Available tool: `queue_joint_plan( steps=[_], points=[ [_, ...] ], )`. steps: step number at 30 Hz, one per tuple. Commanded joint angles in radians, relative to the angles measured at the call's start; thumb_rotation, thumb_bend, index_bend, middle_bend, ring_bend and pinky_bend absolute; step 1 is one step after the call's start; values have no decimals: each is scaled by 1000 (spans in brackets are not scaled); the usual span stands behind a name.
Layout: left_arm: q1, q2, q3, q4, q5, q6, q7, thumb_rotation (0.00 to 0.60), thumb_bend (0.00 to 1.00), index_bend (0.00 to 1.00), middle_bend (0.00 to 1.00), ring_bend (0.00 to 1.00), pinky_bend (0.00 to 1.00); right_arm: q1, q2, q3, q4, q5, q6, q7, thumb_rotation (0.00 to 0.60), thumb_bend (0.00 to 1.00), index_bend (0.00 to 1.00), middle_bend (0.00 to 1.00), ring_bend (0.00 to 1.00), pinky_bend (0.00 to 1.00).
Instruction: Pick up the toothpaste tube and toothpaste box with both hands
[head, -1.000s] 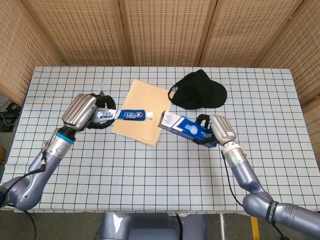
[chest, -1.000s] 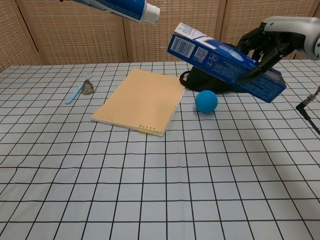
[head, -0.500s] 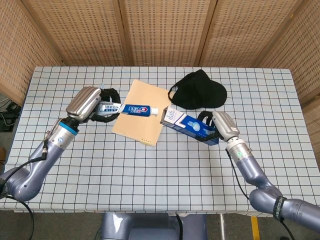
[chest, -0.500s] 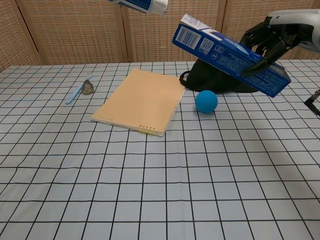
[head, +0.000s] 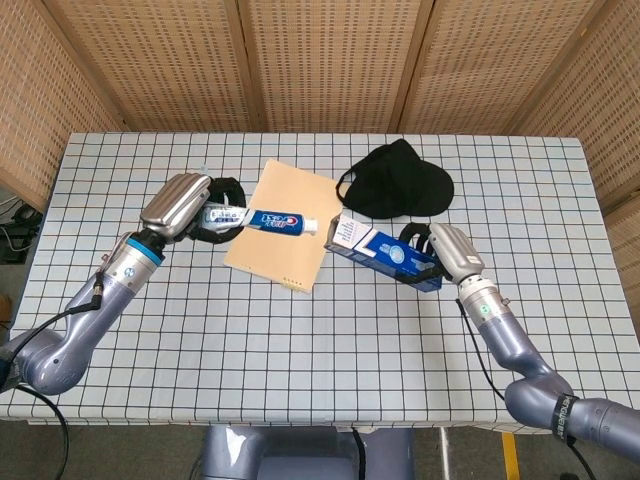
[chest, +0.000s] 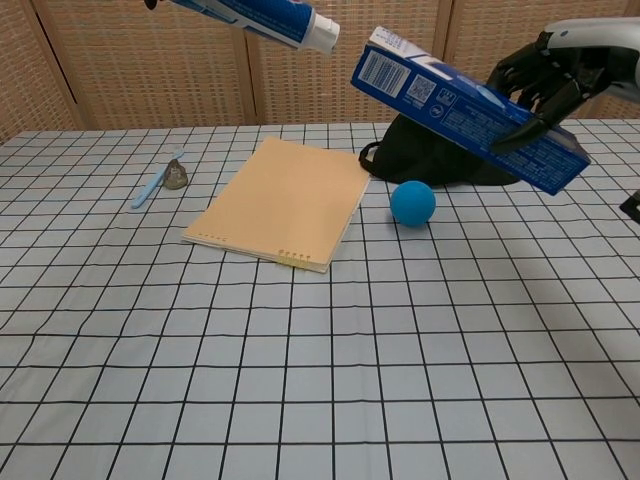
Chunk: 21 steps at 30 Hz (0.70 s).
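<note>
Holding, left hand (head: 190, 205): fingers wrapped round the tail end of the toothpaste tube (head: 268, 218), so it's definitely gripped
Toothpaste tube: up off the table, roughly level, white cap pointing toward the box; in the chest view it hangs high over the notebook (chest: 282, 203), cap (chest: 321, 32) tilted a bit down
Right hand (head: 440, 252): dark fingers (chest: 530, 80) clamped over the far end of the toothpaste box (head: 385, 254)
Toothpaste box: also in the air, slanted, barcode end higher and aimed at the tube's cap, the two close but not touching
Table (chest: 330, 380): checked cloth, tan notebook lying flat on it
Blue ball (chest: 412, 202): just beside the notebook, in front of the black cap (head: 397, 182)
Far left: a small toothbrush-looking thing (chest: 155, 183), too small to be sure
</note>
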Motion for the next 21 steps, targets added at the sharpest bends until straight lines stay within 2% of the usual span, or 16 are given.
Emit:
queue_joint_plan(
  steps=[1, 9, 21],
  points=[
    [-9, -7, 3, -2, -9, 0, 2, 600, 593, 887, 598, 556, 509, 1, 3, -5, 0, -3, 0, 12, 600, 157, 697, 561, 606, 634],
    [-46, -33, 15, -12, -28, -2, 38, 600, 593, 887, 598, 556, 509, 2, 17, -18, -8, -33, -10, 65, 600, 157, 697, 560, 606, 634],
    [-132, -76, 23, -4, -125, -4, 124, 600, 593, 887, 598, 556, 509, -8, 57, -46, -2, -203, -35, 262, 600, 157, 697, 561, 606, 634]
  ],
)
